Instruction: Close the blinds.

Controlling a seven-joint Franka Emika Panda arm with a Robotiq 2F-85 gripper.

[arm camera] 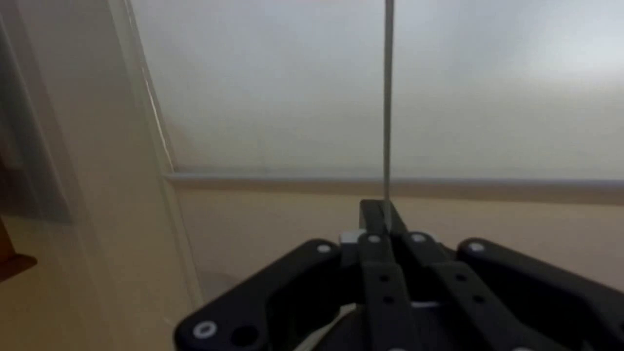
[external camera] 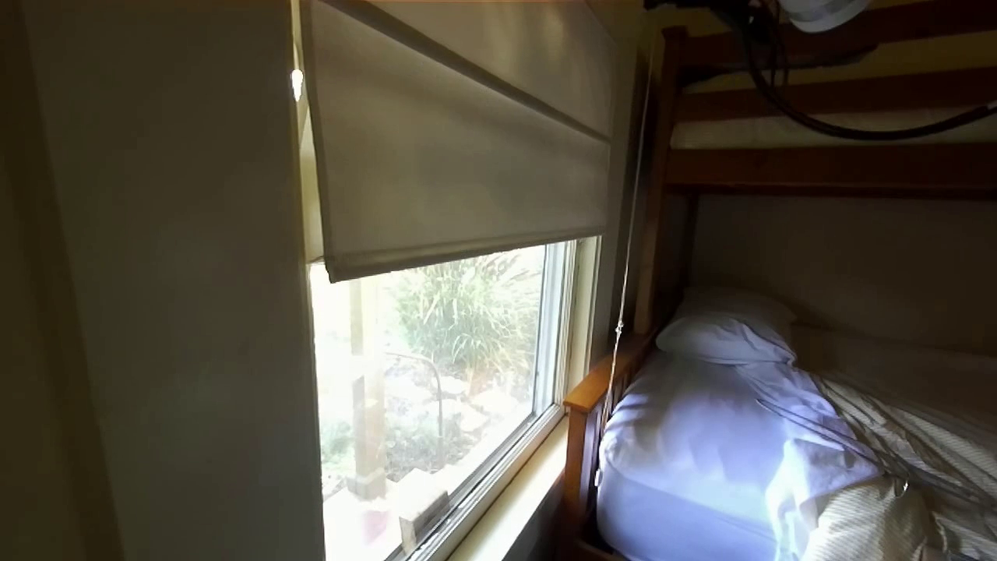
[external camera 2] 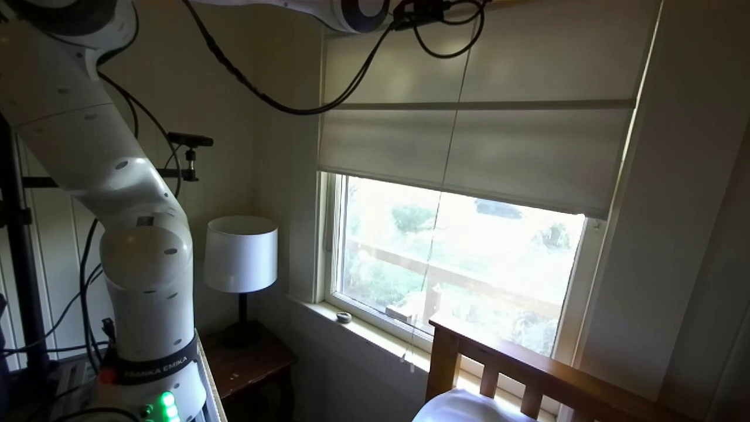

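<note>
The blinds are a beige fabric shade with horizontal folds. They hang over the upper part of the window in both exterior views, and their bottom hem slopes slightly. The lower window pane is uncovered. In the wrist view the shade fills the background. A thin pull cord runs down in front of it and passes between my fingertips. My gripper is shut on this cord. The cord hangs below to the sill in an exterior view. My gripper's fingers are cut off or unclear in the exterior views.
A wooden bunk bed with white bedding stands close to the window. A lamp stands on a small table in the corner. Black cables loop from the arm. A small round object lies on the windowsill.
</note>
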